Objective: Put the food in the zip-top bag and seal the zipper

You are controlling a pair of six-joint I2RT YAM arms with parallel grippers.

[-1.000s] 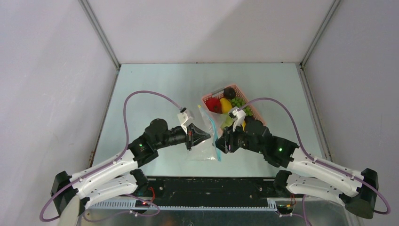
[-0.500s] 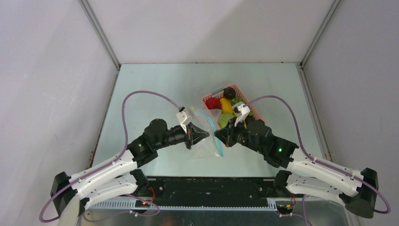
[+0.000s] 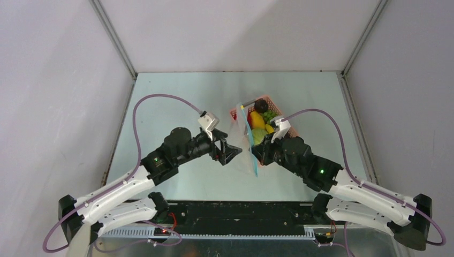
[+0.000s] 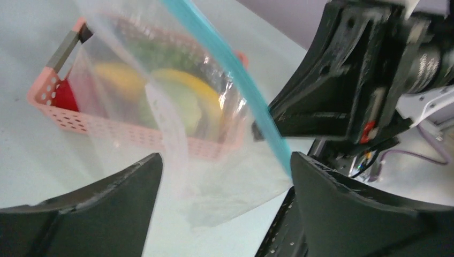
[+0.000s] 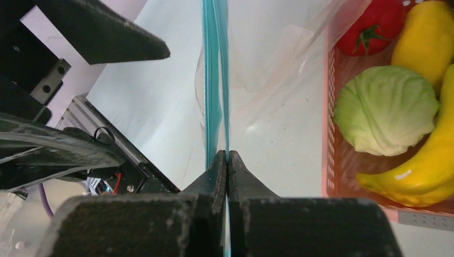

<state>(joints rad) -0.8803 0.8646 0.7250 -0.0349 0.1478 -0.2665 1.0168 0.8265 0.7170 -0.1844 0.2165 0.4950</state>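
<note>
Since the earlier frame, the zip-top bag (image 3: 239, 134) has shifted a little to the right and hangs edge-on at frame centre, before the pink basket (image 5: 329, 139). Left gripper (image 3: 235, 155) has let go, jaws wide apart. Right gripper (image 5: 227, 158) pinches the zipper (image 5: 215, 80). Cabbage (image 5: 385, 110), banana (image 5: 423, 171) and tomato (image 5: 375, 27) lie in the basket.

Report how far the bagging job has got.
Done: nothing is bagged. The tomato, cabbage and banana lie in the pink basket.
In hand: the right gripper is shut on the zipper, holding the clear bag up beside the basket. The left gripper is open and apart from the bag.
Left: spread the mouth, load every piece, seal the zipper.
</note>
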